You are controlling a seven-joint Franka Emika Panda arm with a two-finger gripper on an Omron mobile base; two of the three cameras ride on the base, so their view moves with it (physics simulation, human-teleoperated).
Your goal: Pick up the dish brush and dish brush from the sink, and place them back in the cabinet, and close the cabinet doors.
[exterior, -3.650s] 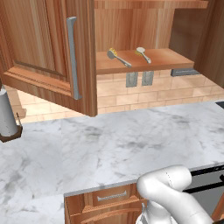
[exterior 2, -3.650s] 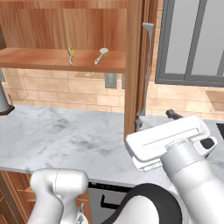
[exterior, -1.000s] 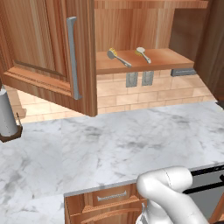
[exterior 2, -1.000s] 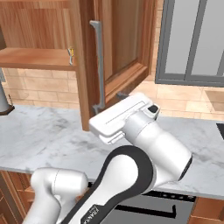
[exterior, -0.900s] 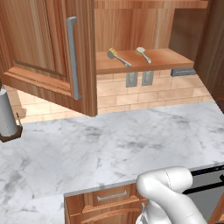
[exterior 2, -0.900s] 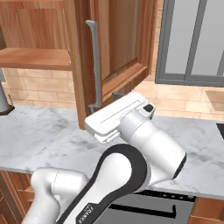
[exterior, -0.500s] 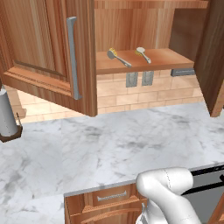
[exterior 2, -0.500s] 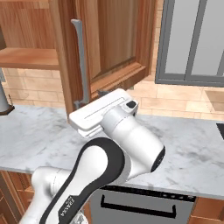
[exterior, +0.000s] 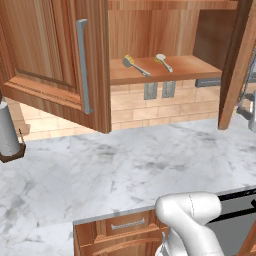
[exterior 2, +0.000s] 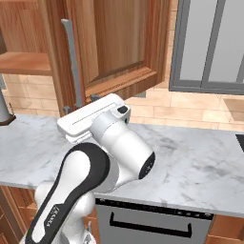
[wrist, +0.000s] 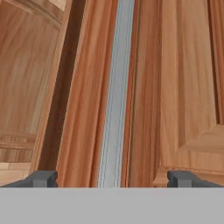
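Two dish brushes lie on the open cabinet's shelf (exterior: 200, 67): one with a tan head (exterior: 135, 65) and one with a white head (exterior: 163, 61). The left cabinet door (exterior: 45, 55) stands wide open. The right cabinet door (exterior 2: 119, 43) is swung partway across, and its edge (exterior: 235, 70) shows at the right of the left base view. My gripper (wrist: 113, 179) is open, close against that door, with its silver bar handle (wrist: 114, 96) running between the two fingertips (wrist: 41, 178). My hand (exterior 2: 93, 121) sits just below the handle (exterior 2: 71, 66). The sink is out of view.
A marble counter (exterior: 125, 170) runs below the cabinet. A grey roll on a dark stand (exterior: 7, 132) is at its left end. Wall outlets (exterior: 160, 90) sit under the shelf. A drawer (exterior: 125, 227) and a black-handled appliance front (exterior 2: 147, 224) lie under the counter, and a grey-framed window (exterior 2: 209, 43) is to the right.
The right cabinet door has swung leftward toward the cabinet opening, with my hand moving along with it. Its edge has come further into the left base view. The brushes have not moved.
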